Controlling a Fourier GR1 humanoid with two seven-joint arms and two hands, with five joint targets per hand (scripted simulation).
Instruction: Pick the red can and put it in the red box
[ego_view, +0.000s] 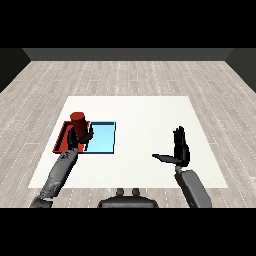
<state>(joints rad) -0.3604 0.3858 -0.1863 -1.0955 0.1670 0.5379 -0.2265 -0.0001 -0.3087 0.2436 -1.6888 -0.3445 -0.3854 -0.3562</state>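
The robot's black left hand (75, 136), at the end of a grey forearm (59, 172) that comes in from the lower left corner of the view, has its fingers curled round the lower part of a dark red cylindrical can (79, 124). The can stands upright in that grasp, its flat round top showing above the hand. Hand and can sit over the shallow red rectangular tray (62, 137), near the tray's right side; whether the can's base touches the tray floor cannot be told, since the hand hides it. The red tray lies near the left edge of the white rectangular table (145, 120), and a shallow light blue rectangular tray (104, 137) lies just beside it on its right, the two touching along one side. Well apart from all this, toward the table's right edge and near its front edge, the robot's black right hand (180, 150) is raised with fingers straight and pointing upward, thumb stretched out to the left, holding nothing. Its grey forearm (194, 187) enters from the lower right corner. Pale wood-plank floor (130, 75) surrounds the table.
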